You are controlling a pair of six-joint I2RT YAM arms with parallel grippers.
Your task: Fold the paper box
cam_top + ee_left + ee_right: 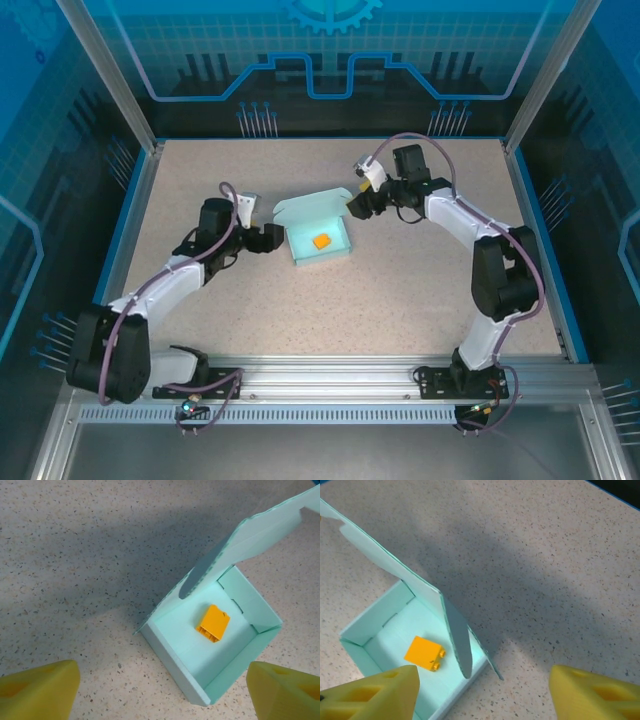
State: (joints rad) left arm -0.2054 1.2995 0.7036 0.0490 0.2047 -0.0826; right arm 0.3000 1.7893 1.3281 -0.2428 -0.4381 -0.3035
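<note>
At mid-frame the paper box (pixel 303 248) stands formed, lid (pixel 308 206) raised; closing it likely needs the wide, empty left gripper (pixel 273 238) and right gripper (pixel 355 207) to press that lid down.

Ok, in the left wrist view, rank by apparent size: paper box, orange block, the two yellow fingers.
1. paper box
2. the two fingers, alike; cropped and close to the camera, so unsure
3. orange block

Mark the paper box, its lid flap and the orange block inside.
paper box (pixel 200 657), left wrist view, bare inner floor.
lid flap (pixel 250 540), left wrist view, middle of the raised panel.
orange block (pixel 213 623), left wrist view, its top face.
</note>
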